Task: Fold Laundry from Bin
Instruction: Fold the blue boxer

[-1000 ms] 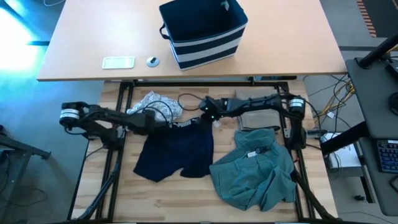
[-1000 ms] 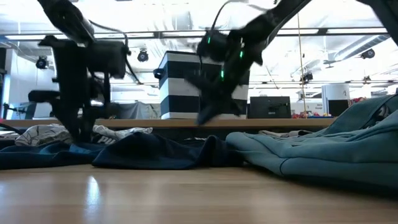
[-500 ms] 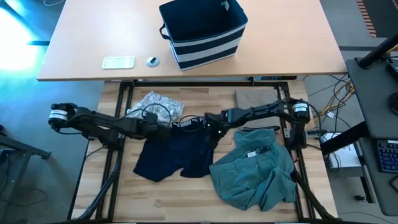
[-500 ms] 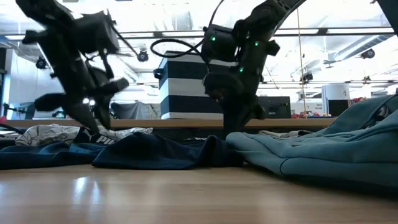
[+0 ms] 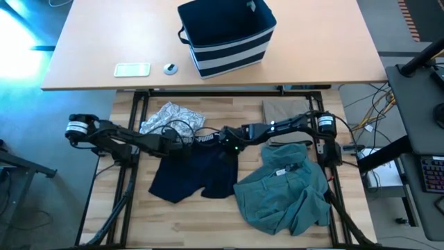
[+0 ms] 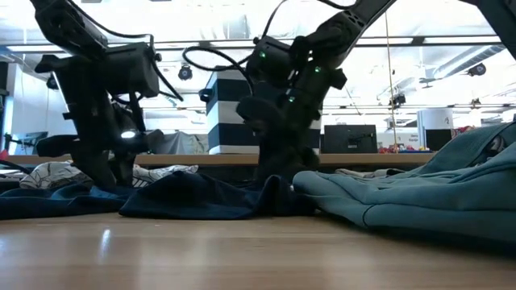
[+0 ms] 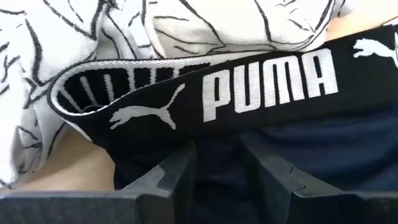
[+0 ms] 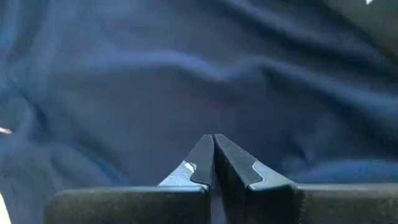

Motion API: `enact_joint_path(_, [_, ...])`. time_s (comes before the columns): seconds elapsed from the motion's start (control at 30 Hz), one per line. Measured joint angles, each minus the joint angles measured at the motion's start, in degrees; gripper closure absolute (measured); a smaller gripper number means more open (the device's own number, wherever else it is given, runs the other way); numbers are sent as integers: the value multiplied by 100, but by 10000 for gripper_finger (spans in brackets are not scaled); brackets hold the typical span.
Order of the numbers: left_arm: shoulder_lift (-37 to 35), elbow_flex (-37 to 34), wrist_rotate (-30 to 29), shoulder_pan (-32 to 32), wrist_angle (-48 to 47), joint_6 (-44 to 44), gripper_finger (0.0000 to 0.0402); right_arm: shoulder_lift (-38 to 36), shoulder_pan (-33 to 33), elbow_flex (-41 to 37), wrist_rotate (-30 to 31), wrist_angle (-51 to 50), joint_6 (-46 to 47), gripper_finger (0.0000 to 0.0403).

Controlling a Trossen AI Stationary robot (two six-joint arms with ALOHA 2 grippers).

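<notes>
High view: navy shorts point(image 5: 195, 169) lie flat on the slatted wooden table point(image 5: 208, 222), their waistband with white lettering at the far edge. The left gripper point(image 5: 182, 144) sits at the waistband's left part, fingers point(image 7: 177, 171) apart with dark cloth between them. The right gripper point(image 5: 232, 141) sits low at the waistband's right end, fingers pressed together over blue fabric. A patterned white garment point(image 5: 170, 115) lies behind, a teal one point(image 5: 284, 191) to the right, a tan one point(image 5: 283, 110) beyond it. The striped bin point(image 5: 227, 36) stands on the farther table.
</notes>
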Motion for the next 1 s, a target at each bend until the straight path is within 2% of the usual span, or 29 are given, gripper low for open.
enact_joint_path(0.3, [-117,0,70,-4,-97,38,286,-590,138,-10,305,-1475,-19,394])
enact_joint_path(0.63, [-110,-2,61,0,-208,40,286,3,5,-39,351,-837,-139,394])
enact_joint_path(0.77, [-93,-19,2,0,-786,37,286,-18,-66,-22,474,-1551,-81,394])
enact_joint_path(1.0, [-136,-249,-156,-2,-1349,-367,286,-557,-61,-86,555,-3198,-125,394])
